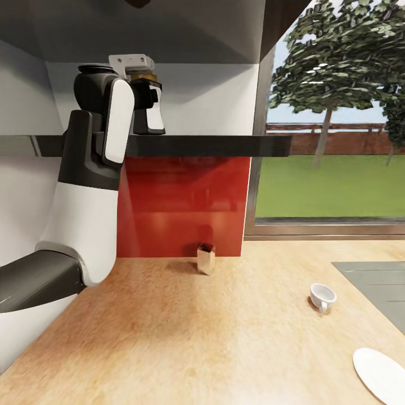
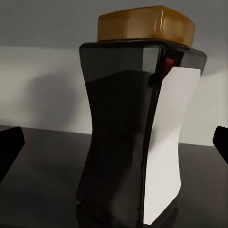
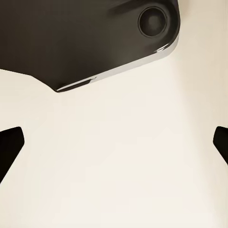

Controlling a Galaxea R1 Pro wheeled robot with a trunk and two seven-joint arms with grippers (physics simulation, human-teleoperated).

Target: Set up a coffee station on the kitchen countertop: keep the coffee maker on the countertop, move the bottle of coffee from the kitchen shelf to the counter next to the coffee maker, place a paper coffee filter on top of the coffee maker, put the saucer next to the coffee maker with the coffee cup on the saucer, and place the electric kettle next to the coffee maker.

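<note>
Upper left of the head view: the left arm is raised to the kitchen shelf, at the bottle of coffee.

The left gripper is held spread wide at the dark jar, whose yellow lid and white label are seen close in the left wrist view; its fingertips stand apart from the glass on both sides (nothing is grasped). The right gripper is likewise splayed, over a pale surface. Lower in the head view, the kitchen countertop carries a small brown bag near the red backsplash, the coffee cup standing upright beside the grey sink, and the saucer at lower right.
</note>
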